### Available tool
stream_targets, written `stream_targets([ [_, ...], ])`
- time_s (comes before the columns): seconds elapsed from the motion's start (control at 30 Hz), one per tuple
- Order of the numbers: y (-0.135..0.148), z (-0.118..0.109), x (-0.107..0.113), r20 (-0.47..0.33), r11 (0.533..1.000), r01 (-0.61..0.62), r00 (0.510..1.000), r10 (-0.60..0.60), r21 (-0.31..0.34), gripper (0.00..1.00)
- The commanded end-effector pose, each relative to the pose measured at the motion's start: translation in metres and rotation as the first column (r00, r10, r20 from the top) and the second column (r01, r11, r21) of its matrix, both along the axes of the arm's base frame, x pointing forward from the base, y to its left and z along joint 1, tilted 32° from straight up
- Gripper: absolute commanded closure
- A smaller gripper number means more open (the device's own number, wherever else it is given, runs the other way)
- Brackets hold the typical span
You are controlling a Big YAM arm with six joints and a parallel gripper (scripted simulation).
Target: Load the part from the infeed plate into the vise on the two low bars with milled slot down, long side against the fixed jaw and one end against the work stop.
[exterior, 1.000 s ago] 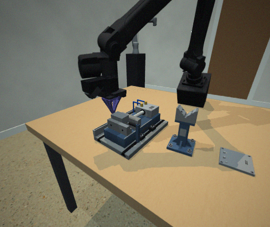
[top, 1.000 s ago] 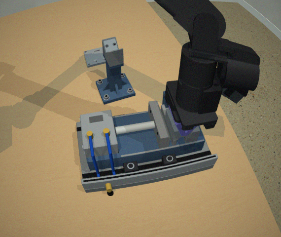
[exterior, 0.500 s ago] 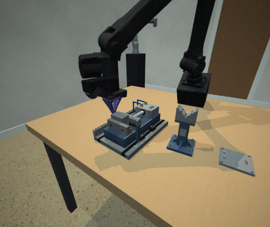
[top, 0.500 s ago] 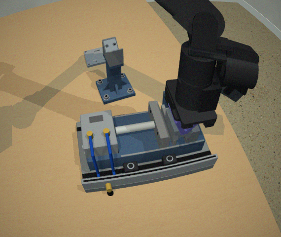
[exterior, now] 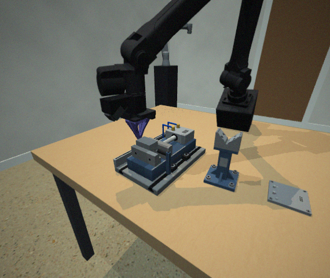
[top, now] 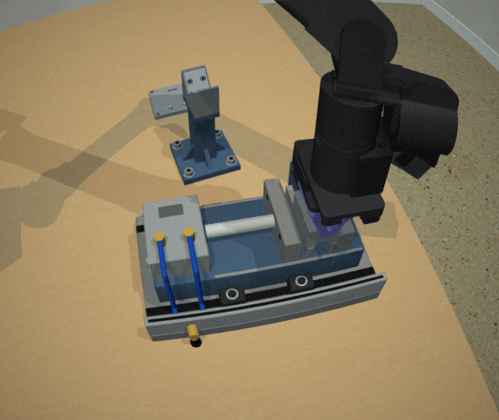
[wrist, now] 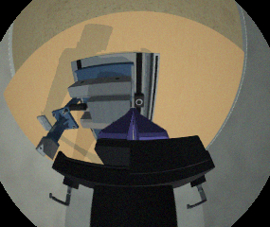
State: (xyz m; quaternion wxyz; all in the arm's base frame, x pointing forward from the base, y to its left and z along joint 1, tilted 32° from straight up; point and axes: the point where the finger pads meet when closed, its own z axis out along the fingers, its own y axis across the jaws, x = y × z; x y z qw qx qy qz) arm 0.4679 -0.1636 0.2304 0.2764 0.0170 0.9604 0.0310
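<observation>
The grey part (top: 297, 215) sits in the vise (top: 258, 253) between the jaws, beside the moving jaw (top: 278, 220) on the cylinder rod (top: 241, 226). It also shows in the exterior view (exterior: 145, 141). My gripper (top: 327, 227) points down, its purple fingers shut on nothing. The tips are at the part's near end. I cannot tell whether they touch the part. My wrist hides the low bars and the work stop. The slot side cannot be seen. In the wrist view the fingertips (wrist: 135, 124) meet over the vise (wrist: 112, 91).
The V-block stand (top: 202, 126) is behind the vise, with nothing in it (exterior: 227, 142). The infeed plate (exterior: 289, 197) lies flat with nothing on it. The air cylinder (top: 175, 234) with blue hoses (top: 181, 276) is at the vise's left end. The table edge is close on the right.
</observation>
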Motion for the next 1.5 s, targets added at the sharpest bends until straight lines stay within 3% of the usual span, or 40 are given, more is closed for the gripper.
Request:
stream_targets([
  [0.0, 0.012, 0.007, 0.005, 0.021, 1.0, -0.016, 1.0, 0.016, -0.004, 1.0],
  [1.47, 0.023, 0.008, 0.006, 0.023, 1.0, -0.017, 1.0, 0.017, -0.005, 1.0],
])
